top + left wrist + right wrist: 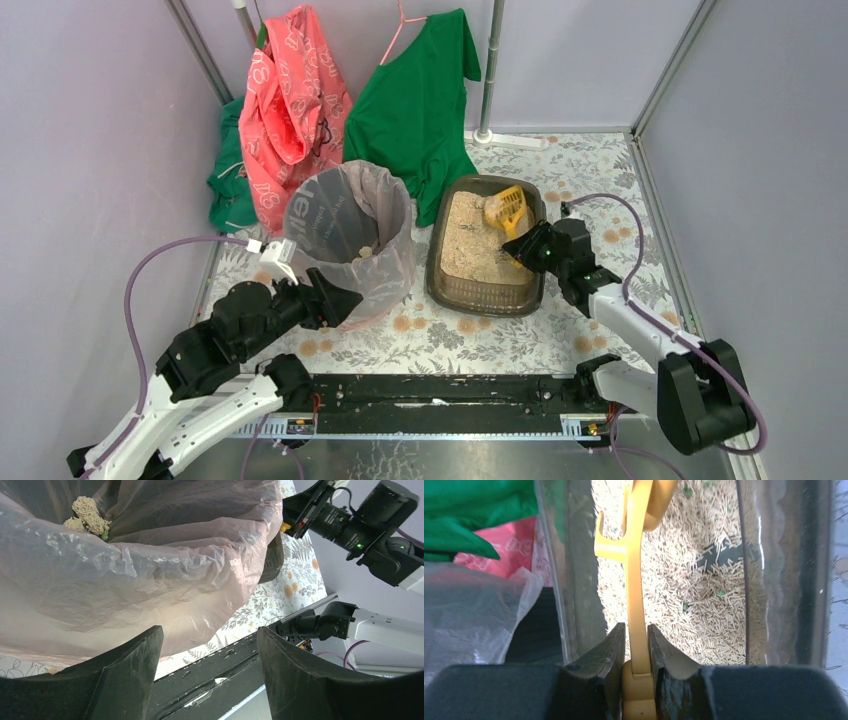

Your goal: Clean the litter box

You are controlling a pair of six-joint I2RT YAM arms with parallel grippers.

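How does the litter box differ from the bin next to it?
The litter box is shallow and rectangular; the bin is round and taller. The box is dark bare plastic; the bin is lined with a clear bag. The box holds a wide bed of beige litter; the bin holds only a few clumps. Both are open-topped and stand on the flowered table.

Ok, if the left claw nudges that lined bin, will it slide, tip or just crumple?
The liner looks thin and wrinkled, so the open left claw would probably dent loose film first. The bin shows only a few clumps inside, so it is likely light and may slide or tip on the floral tablecloth.
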